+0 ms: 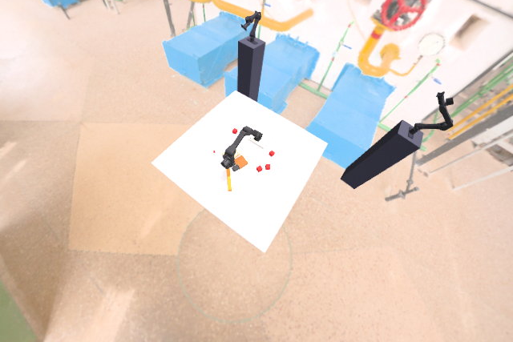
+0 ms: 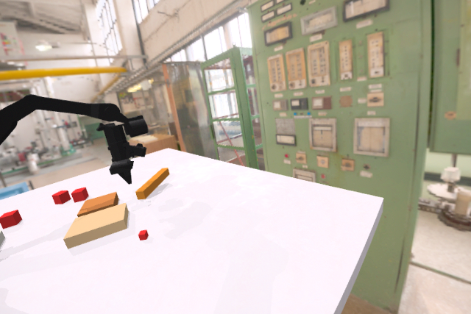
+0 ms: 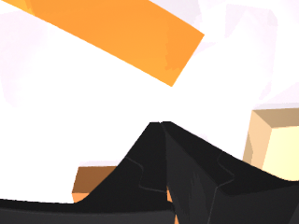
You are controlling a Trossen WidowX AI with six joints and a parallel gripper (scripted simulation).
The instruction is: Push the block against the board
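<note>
The square block [image 2: 98, 203] [image 1: 241, 161] [image 3: 92, 181] is a flat, darker orange tile on the white table [image 2: 266, 249] [image 1: 269, 214]. The board [image 2: 152, 183] [image 1: 228, 182] [image 3: 106, 19] is a long, bright orange bar lying a short way beyond it, apart from it and at an angle to it. My gripper [image 2: 127, 179] [image 3: 160, 133] [image 1: 228, 163] is shut on nothing. Its tip points down into the gap between the block and the board, close to the table. The wrist view shows the block partly hidden behind the fingers.
A larger tan slab [image 2: 96, 225] [image 3: 275, 144] lies against the block's near side. Small red cubes [image 2: 60, 196] [image 2: 79, 193] [image 2: 143, 234] are scattered on the table, with another cube [image 2: 9, 218] at the left. Two dark pillars [image 1: 250, 66] [image 1: 383, 154] carrying camera arms stand off the table.
</note>
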